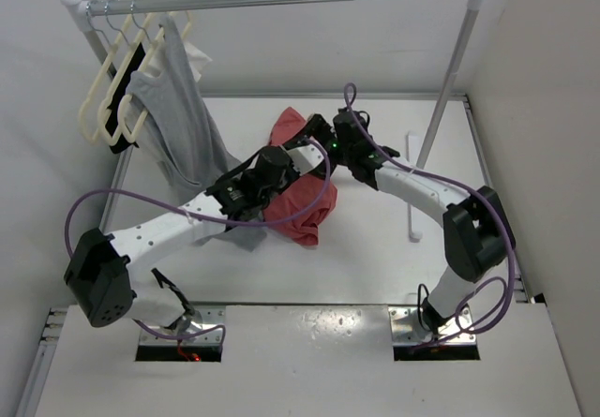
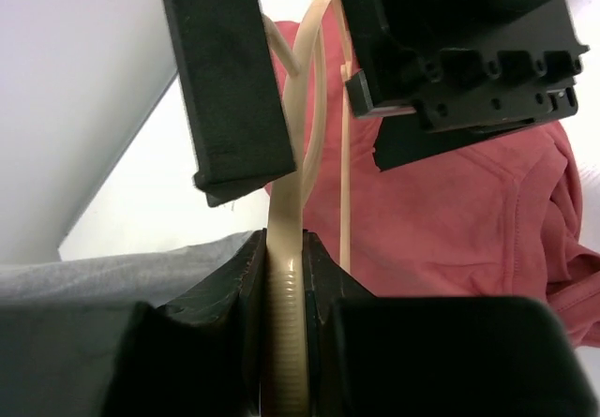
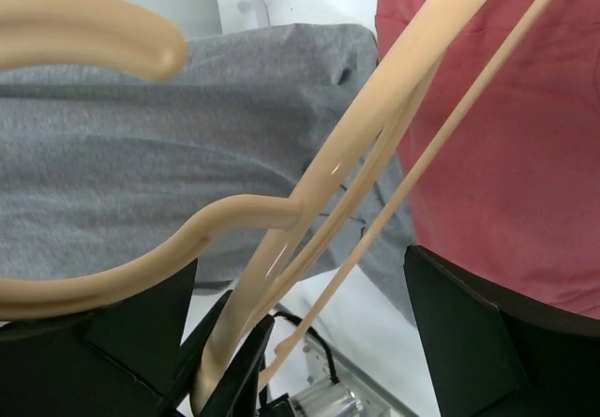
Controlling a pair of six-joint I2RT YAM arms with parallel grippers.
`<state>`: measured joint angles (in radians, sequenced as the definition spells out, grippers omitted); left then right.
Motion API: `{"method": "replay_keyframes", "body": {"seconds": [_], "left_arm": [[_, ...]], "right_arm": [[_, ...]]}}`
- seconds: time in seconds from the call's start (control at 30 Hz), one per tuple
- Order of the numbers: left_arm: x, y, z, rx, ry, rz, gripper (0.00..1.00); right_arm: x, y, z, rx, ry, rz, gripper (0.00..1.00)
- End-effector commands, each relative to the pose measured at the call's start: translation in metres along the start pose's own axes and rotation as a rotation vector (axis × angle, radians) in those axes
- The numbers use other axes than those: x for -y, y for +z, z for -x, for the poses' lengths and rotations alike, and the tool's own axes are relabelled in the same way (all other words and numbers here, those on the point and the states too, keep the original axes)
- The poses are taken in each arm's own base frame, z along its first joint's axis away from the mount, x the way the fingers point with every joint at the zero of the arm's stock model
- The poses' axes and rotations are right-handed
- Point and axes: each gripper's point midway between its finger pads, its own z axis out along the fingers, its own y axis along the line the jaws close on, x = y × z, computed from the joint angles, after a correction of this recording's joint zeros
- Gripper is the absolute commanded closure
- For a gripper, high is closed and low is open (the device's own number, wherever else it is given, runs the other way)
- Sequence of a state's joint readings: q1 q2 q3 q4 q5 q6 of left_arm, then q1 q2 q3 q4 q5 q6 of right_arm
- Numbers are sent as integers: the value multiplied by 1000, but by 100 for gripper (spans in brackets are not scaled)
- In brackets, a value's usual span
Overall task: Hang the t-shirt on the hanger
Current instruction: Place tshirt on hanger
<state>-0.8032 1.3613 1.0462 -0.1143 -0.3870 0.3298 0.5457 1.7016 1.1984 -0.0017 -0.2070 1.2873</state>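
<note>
Your left gripper [image 2: 284, 281] was clamped on the hanger [image 3: 375, 136], a grip only its wrist view showed. From above, both arms reached to mid-table, wrists meeting over the heaped t-shirt [image 1: 305, 220]. Your right gripper [image 3: 295, 323] stood spread wide, the hanger passing between its fingers. A grey garment [image 3: 141, 155] lay beside the t-shirt, beneath the hanger's hook.

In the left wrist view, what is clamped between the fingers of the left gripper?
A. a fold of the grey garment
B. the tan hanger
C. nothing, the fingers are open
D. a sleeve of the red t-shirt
B: the left gripper is shut on the hanger, whose ribbed tan plastic sits squeezed in its grip.
</note>
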Motion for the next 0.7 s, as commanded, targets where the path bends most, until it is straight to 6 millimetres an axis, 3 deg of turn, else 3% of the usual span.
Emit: {"method": "replay_keyframes", "body": {"seconds": [0.0,0.1,0.17,0.2,0.23,0.37,0.43,0.47,0.53,0.57,0.67], "left_arm": [[9,-8,40,138,52,-15,100],[34,-9,27,117,124,-124,100],[53,-10,18,110,144,-200,100],[56,-11,20,116,161,-208,100],[63,-9,12,102,168,-227,100],[71,-8,15,118,181,-251,100],[70,-8,15,119,191,-250,100],[70,-8,15,119,191,-250,100],[73,-9,17,125,206,-256,100],[75,-9,18,131,206,-267,95],[80,-13,20,130,212,-311,50]], "right_arm": [[4,5,9,34,66,-13,9],[10,11,8,26,82,-33,15],[19,14,2,3,114,-51,29],[19,14,-1,-7,124,-44,32],[23,15,-2,-10,137,-52,45],[43,16,-10,-14,184,-90,76],[46,16,-8,-13,200,-86,85],[50,16,-10,-16,203,-94,97],[50,16,-11,-23,202,-87,100],[50,16,-11,-23,202,-87,100],[44,16,-12,-29,182,-48,100]]}}
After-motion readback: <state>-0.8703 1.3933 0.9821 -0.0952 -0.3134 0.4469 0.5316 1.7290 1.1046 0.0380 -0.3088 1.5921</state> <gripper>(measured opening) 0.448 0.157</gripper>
